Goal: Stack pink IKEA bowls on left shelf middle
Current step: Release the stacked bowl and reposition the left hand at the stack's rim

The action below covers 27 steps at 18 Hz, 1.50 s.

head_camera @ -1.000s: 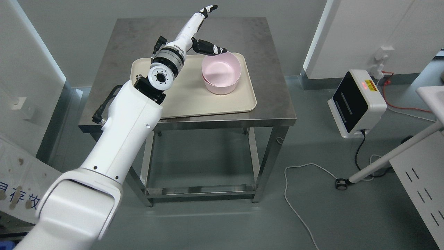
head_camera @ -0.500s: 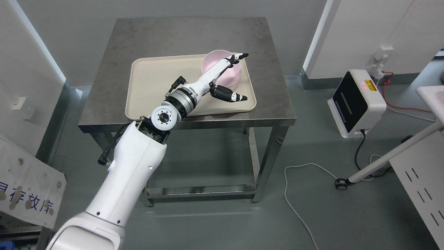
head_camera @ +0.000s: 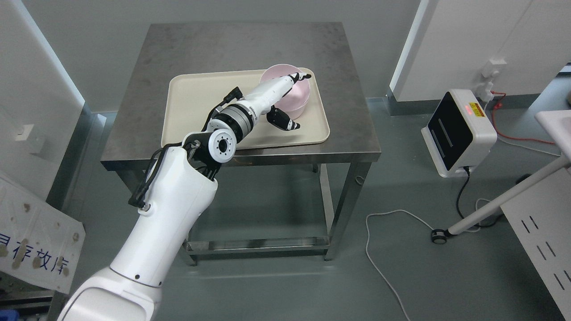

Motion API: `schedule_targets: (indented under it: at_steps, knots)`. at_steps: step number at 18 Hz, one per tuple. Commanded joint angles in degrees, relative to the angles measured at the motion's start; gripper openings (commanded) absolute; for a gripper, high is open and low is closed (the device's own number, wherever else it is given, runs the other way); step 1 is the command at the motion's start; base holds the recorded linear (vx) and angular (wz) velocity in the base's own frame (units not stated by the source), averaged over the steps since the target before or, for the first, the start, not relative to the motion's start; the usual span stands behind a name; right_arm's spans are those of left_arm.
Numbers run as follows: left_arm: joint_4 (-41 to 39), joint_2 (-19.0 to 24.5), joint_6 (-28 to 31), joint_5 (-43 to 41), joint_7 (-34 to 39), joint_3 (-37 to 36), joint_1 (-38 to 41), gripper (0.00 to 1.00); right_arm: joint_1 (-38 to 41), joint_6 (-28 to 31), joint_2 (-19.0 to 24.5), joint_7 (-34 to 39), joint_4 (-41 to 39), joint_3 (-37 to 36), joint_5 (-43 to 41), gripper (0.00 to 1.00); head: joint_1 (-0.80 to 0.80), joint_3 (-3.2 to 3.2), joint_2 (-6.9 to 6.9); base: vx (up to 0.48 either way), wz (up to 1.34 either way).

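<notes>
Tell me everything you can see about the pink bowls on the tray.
The pink bowls are pale pink with a matte, plastic look, round and deep. They stand upright, nested as a stack, at the far right of the beige tray on the steel table. The left hand reaches across them: fingers over the rim, thumb low by the near wall. Whether it grips them cannot be told.

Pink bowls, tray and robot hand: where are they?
pink bowls point(head_camera: 299, 96), head view, right side wall.
tray point(head_camera: 196, 100), head view, bare left part.
left hand point(head_camera: 279, 96), head view, its middle.
</notes>
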Motion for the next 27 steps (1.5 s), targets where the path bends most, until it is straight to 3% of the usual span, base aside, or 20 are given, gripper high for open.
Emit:
schedule_targets:
  at_steps: [1,6,17,20,23,27]
  knots:
    - [1.83,0.98,1.21,-8.93,-1.93,-4.05,-2.30,0.83,0.00,0.02,-1.00,-0.01,0.00,-0.53,0.44,1.00,0.00,0.00,0.00,0.000,0.00]
    - [4.74,0.98,1.21,-8.93,-1.93,-6.06,-4.68,0.66,0.00,0.02,-1.00,-0.01,0.00,-0.53,0.44,1.00,0.00,0.00,0.00,0.000,0.00]
    - [9.76,0.98,1.13,-11.92,-1.67,-11.00,-4.50,0.63,0.00,0.02,-1.00,0.07,0.00,-0.62,0.44,1.00,0.00,0.00,0.00,0.000,0.00]
    - [9.76,0.98,1.04,-11.83,-1.58,-10.56,-4.50,0.50,0.00,0.02,-1.00,-0.01,0.00,-0.53,0.44,1.00,0.00,0.00,0.00,0.000,0.00]
    - [9.84,0.98,0.69,-11.83,-1.58,-9.51,-4.50,0.43,0.00,0.02,-1.00,-0.01,0.00,-0.53,0.44,1.00,0.00,0.00,0.00,0.000,0.00]
    - [9.84,0.98,-2.29,-11.22,-1.58,-4.24,-4.41,0.25,0.00,0.02,-1.00,-0.01,0.00,-0.53,0.44,1.00,0.00,0.00,0.00,0.000,0.00]
